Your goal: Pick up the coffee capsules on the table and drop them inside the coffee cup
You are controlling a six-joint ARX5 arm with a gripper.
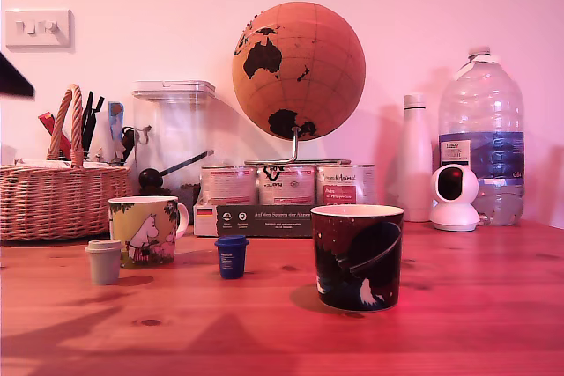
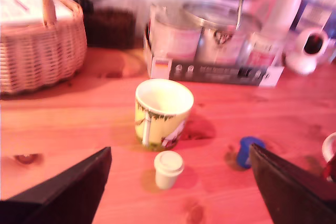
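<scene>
Nearest in the wrist view, the black hand hangs over the knotty, reddish wooden surface with its two dark fingers spread wide apart and nothing between them. Just beyond the gap stands the pale grey tapered plastic capsule, rim up, matte and smooth. The dark blue tapered plastic capsule sits well apart from it, also on bare wood.

In the exterior view the large dark glossy ceramic cup stands nearest, at the exterior view's right of the blue pod. The grey pod stands just beside the small cream illustrated ceramic mug. Farther back are a woven wicker basket, round metal tins and a cork-brown globe.
</scene>
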